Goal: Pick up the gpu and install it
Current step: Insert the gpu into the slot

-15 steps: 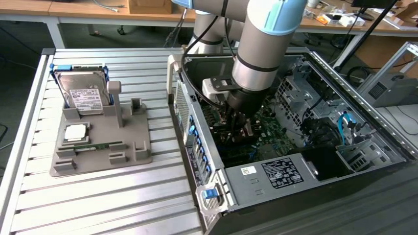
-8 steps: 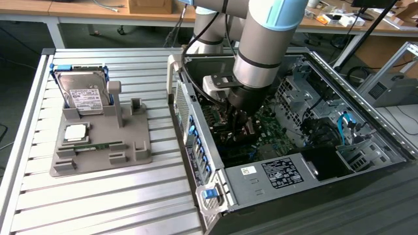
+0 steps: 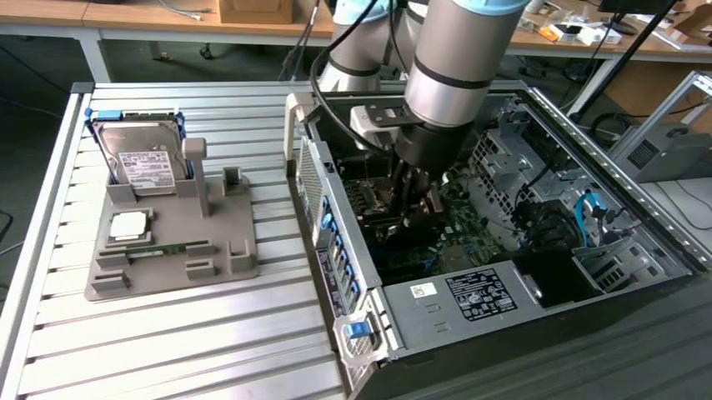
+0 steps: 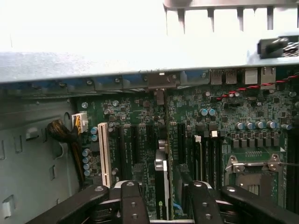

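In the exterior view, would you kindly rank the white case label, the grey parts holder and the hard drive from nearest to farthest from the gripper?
The gripper is inside the open computer case.
1. White case label: on the case's grey power supply, just below the gripper in the picture.
2. Grey parts holder: on the slatted table, toward the exterior view's left.
3. Hard drive: upright in the holder's far-left corner.

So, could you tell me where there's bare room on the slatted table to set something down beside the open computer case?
Bare slats lie in front of the grey parts tray toward the near edge of the slatted table, plus a narrow strip between the tray and the computer case. The tray is crowded with the hard drive; inside the case, the gripper is part open around the gpu, which sits in the motherboard.
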Controlling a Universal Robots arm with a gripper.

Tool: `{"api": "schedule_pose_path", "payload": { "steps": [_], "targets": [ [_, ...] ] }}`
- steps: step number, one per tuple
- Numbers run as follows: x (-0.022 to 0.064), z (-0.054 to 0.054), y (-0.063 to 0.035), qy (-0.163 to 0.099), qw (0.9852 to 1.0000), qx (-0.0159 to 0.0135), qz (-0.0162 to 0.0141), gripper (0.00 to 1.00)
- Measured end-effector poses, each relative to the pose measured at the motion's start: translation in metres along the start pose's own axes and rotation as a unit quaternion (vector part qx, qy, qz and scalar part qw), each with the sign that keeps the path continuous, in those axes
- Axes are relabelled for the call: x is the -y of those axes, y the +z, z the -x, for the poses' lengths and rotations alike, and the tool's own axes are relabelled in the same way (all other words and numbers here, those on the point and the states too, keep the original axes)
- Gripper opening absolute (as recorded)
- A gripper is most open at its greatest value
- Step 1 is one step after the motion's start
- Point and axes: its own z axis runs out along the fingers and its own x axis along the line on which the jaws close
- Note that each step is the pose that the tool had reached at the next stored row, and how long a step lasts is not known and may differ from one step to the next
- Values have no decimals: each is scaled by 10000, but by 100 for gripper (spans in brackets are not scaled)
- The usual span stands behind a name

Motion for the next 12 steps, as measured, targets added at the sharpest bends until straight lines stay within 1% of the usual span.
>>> {"api": "schedule_pose_path", "payload": {
  "steps": [4, 5, 6, 7, 9, 10, 11, 12],
  "targets": [
    [4, -6, -150, 0, 10000, -1, 0, 41],
    [6, -9, -213, 0, 10000, 0, 0, 41],
    [7, -10, -246, 0, 10000, 0, 0, 41],
    [8, -11, -267, 0, 10000, 0, 0, 41],
    [8, -12, -276, 0, 10000, 2, -1, 41],
    [8, -12, -279, 0, 10000, 1, 0, 40],
    [8, -12, -280, -1, 10000, 0, 0, 33],
    [8, -12, -281, -2, 10000, -3, 0, 21]
  ]
}}
